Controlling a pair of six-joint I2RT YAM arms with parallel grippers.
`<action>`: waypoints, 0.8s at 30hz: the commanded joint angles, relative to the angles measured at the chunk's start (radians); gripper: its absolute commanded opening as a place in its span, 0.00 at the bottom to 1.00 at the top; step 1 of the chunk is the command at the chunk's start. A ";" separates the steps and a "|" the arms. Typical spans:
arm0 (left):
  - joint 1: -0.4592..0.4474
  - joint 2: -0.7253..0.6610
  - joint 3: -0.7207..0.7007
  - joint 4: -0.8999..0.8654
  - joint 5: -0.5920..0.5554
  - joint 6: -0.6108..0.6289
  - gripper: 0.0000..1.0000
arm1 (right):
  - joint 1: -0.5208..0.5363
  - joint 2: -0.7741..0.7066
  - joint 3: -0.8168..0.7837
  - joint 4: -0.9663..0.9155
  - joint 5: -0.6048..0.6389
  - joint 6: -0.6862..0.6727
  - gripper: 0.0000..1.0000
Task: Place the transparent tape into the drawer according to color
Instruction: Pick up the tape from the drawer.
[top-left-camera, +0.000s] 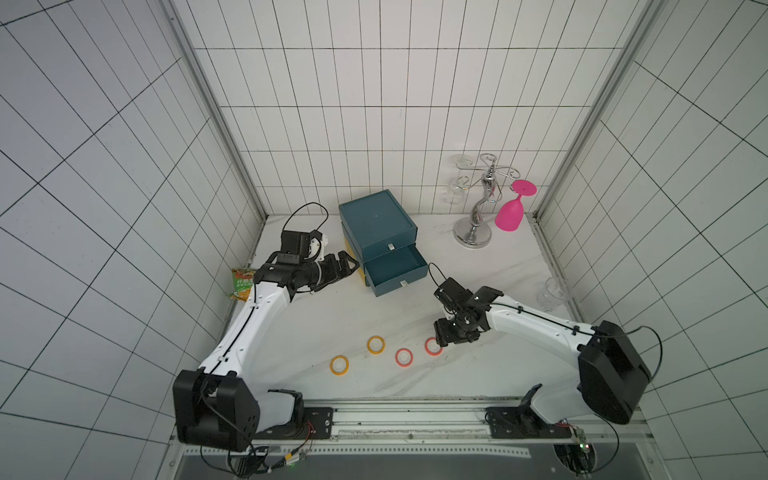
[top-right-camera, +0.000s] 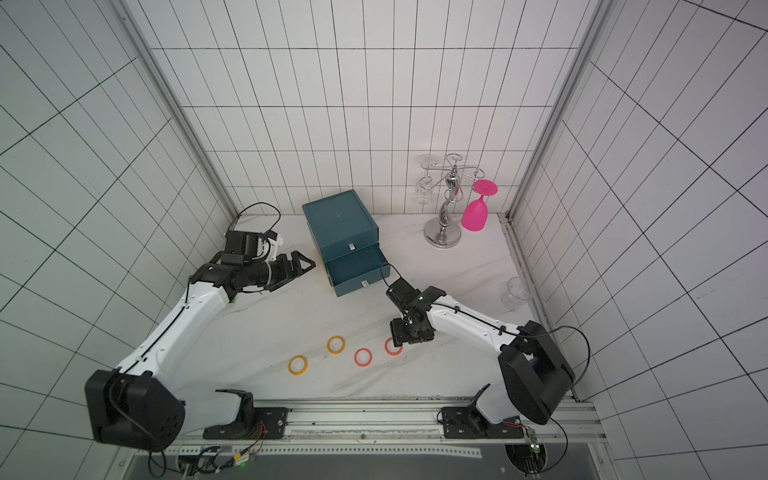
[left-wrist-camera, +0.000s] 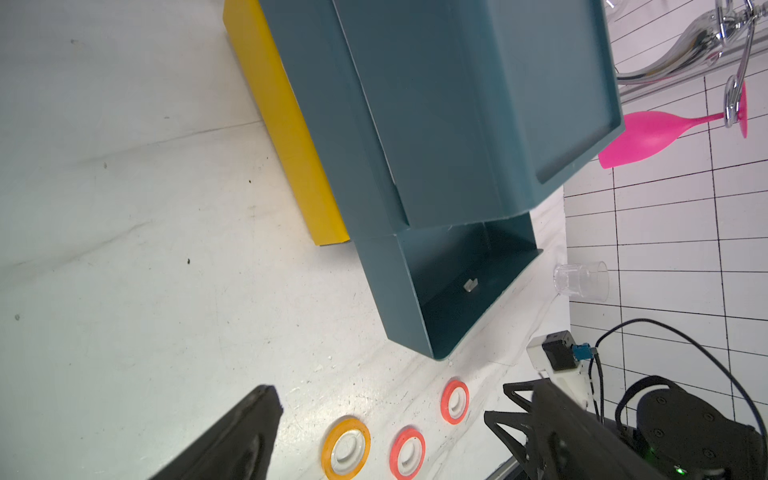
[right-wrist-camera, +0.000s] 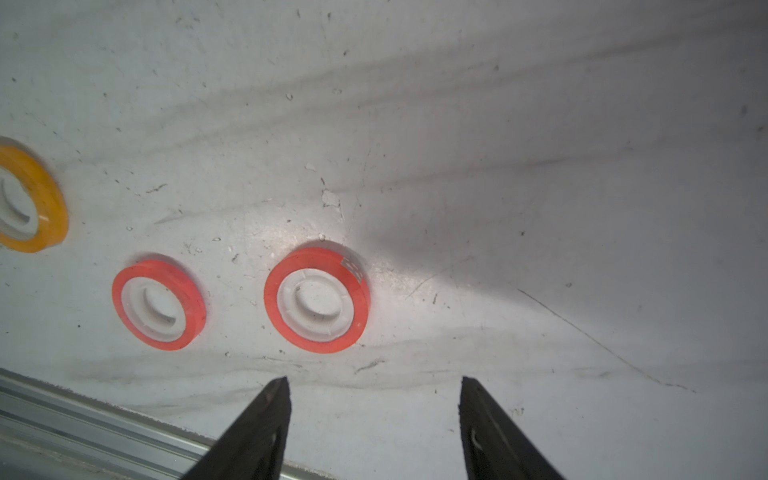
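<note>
1. Got the right claw (right-wrist-camera: 374, 380) partway open, gripping nothing.
2. Spotted one red tape roll (right-wrist-camera: 316, 300) flat on the desk (right-wrist-camera: 540, 166), just ahead of its tips and not touching.
3. Can see another red roll (right-wrist-camera: 159, 302) farther off to that claw's side, then an orange roll (right-wrist-camera: 31, 195) beyond.
4. Found the left claw (top-left-camera: 350, 262) wide open and empty too, right beside the pulled-out drawer (top-left-camera: 397, 266), well apart from all the tape.

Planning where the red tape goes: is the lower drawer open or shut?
Open. The lower drawer sticks out past the shut upper drawer, and the left wrist view looks into it.
</note>
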 joint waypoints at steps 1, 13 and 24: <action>0.003 -0.034 -0.032 -0.007 0.013 0.002 0.98 | 0.024 0.038 0.050 -0.029 0.057 -0.013 0.64; 0.003 -0.053 -0.052 -0.051 0.013 0.022 0.98 | 0.060 0.153 0.073 0.036 0.107 0.010 0.52; 0.003 -0.050 -0.047 -0.068 0.008 0.038 0.98 | 0.081 0.196 0.070 0.076 0.104 0.024 0.44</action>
